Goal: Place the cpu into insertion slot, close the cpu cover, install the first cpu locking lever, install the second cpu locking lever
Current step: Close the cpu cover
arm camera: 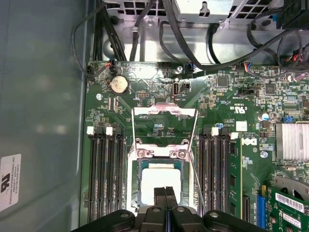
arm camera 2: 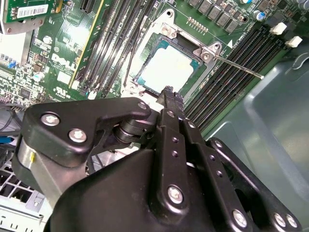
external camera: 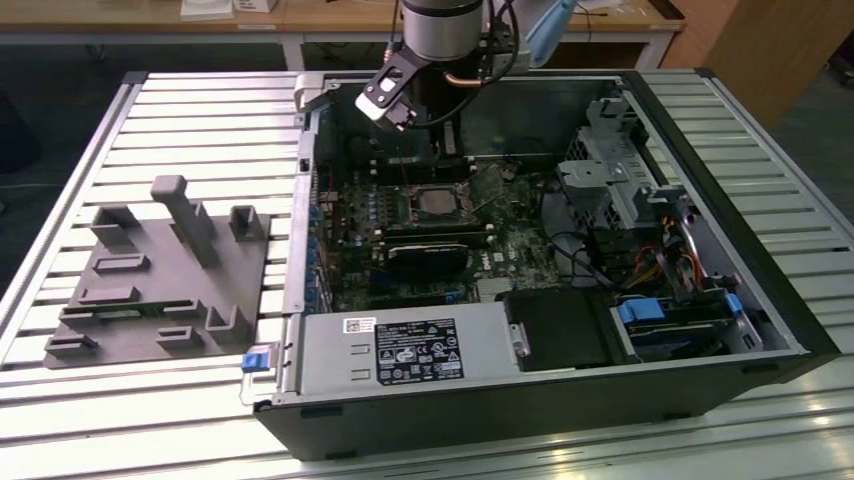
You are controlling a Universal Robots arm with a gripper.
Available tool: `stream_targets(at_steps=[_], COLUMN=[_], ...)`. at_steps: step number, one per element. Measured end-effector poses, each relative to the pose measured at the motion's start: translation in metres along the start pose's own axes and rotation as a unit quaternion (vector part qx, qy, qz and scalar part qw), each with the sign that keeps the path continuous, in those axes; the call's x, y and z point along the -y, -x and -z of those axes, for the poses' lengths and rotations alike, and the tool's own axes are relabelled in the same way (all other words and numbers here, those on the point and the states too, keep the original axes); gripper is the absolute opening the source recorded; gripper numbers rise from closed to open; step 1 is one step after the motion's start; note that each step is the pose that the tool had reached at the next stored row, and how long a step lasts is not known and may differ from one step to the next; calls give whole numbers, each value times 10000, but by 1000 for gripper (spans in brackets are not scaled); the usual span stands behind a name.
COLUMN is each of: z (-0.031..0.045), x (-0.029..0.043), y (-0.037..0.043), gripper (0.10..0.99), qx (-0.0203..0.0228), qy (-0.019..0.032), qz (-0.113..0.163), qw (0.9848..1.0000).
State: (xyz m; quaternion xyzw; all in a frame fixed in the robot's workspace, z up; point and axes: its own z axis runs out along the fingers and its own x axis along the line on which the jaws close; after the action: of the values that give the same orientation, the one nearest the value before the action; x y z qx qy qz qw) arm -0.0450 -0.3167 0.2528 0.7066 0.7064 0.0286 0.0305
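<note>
The cpu [arm camera: 161,180] lies flat in the insertion slot [arm camera: 136,180], its pale metal top showing in both wrist views. It also shows as the cpu [arm camera 2: 166,70] inside the slot rim [arm camera 2: 141,79]. The cpu cover [arm camera: 164,112] stands swung back on its hinges beyond the slot, off the chip. A thin locking lever [arm camera 2: 239,66] sticks out free from the slot corner, and a lever wire [arm camera: 195,181] runs beside the slot. My gripper [arm camera: 165,194] hangs over the chip's near edge, fingers shut together on nothing. From the exterior view, the gripper [external camera: 447,150] hovers above the slot [external camera: 438,200].
Black memory slots [arm camera: 104,179] flank the socket on both sides. The open computer case [external camera: 747,300] has cables and a drive cage [external camera: 607,170] on the exterior view's right. A black card [external camera: 430,250] sits below the socket. A grey fixture [external camera: 160,275] lies on the table.
</note>
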Motion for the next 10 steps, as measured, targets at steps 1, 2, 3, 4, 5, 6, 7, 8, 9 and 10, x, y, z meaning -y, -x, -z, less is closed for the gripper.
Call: stream_targets(at_steps=[1, 2, 3, 4, 5, 6, 7, 8, 9, 10], z=[0, 0, 0, 0, 1, 1, 1, 3, 7, 14], x=[0, 0, 0, 0, 0, 0, 0, 0, 0, -1], y=[0, 0, 0, 0, 0, 0, 0, 0, 0, 1], gripper=[106, 106, 106, 106, 106, 106, 106, 106, 106, 106], qx=[0, 0, 0, 0, 0, 0, 0, 0, 3, 2], qy=[0, 0, 0, 0, 0, 0, 0, 0, -2, -2], qz=[0, 0, 0, 0, 0, 0, 0, 0, 0, 0], qw=[10000, 10000, 10000, 10000, 10000, 10000, 10000, 10000, 10000, 10000])
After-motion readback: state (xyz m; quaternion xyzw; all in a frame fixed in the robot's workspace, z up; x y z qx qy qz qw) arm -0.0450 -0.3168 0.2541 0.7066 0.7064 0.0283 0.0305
